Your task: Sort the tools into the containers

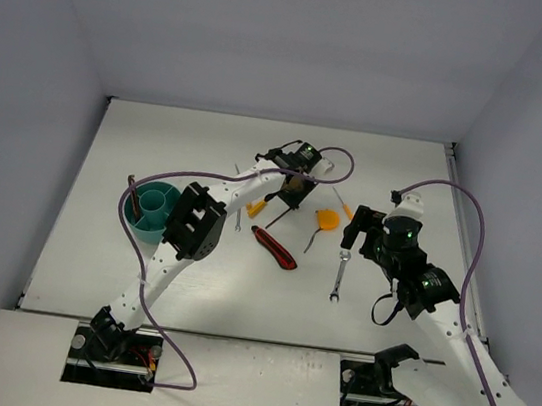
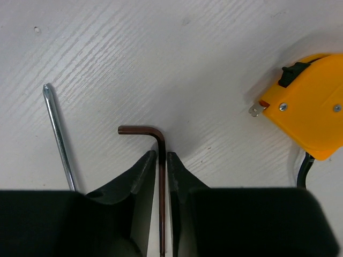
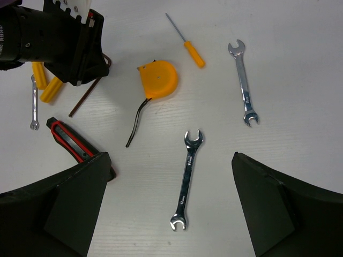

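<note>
Top view: the orange tape measure [image 1: 328, 217] lies near the middle of the worktop [image 1: 159, 137]. The left gripper [image 1: 293, 191] is down just left of it, and the right gripper [image 1: 352, 237] hangs just right of it. The red-and-black utility knife [image 1: 275, 247] lies below-left of the tape measure and a silver wrench [image 1: 339, 276] below it. The teal bowl [image 1: 141, 232] sits well off to its left.

Left wrist view: left of the tape measure a dark hex key [image 2: 162, 179] lies flat, its short leg pointing away from the tape measure. The left gripper's fingers [image 2: 144, 171] stand close on either side of the long shank, almost closed; whether they pinch it I cannot tell. Farther left lies a bare screwdriver shaft [image 2: 58, 139].

Right wrist view: the right gripper is spread wide and holds nothing. The silver wrench lies on the worktop below the tape measure. A second wrench [image 3: 244, 83] lies to the tape measure's right, an orange-handled screwdriver [image 3: 193, 52] above-right, and a small wrench [image 3: 34, 101] far to its left.
</note>
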`<action>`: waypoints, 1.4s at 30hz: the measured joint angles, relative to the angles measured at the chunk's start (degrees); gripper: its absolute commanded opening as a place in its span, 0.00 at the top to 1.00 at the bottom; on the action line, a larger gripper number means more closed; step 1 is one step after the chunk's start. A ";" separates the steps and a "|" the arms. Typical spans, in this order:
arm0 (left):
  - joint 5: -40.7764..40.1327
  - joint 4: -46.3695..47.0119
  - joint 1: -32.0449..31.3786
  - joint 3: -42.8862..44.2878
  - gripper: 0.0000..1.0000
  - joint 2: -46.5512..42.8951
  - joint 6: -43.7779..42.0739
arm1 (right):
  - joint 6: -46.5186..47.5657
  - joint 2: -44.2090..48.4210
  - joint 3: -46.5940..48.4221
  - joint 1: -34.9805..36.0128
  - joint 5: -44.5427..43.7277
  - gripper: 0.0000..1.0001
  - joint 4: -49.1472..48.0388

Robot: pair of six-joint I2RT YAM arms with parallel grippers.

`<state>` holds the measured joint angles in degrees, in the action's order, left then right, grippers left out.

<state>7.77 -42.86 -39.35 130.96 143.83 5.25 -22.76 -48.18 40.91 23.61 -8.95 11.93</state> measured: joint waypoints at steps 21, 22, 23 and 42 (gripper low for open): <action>-8.22 -1.04 0.44 -0.96 1.00 -3.10 1.86 | 0.26 1.67 -0.02 -0.02 -0.02 0.06 0.34; -8.76 -0.96 0.59 -0.96 1.00 -4.11 2.22 | 0.26 1.99 -0.04 -0.02 -0.02 0.06 0.36; -9.29 -0.77 0.76 -0.96 1.00 -5.39 2.51 | 0.26 2.28 -0.04 -0.02 -0.02 0.06 0.37; -24.23 20.81 14.83 -49.31 1.00 -66.28 11.57 | 1.45 2.29 -0.11 -0.02 2.95 0.05 0.37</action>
<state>-16.46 -22.05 -24.53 81.65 77.55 16.82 -21.31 -45.90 40.80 23.59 -6.00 12.29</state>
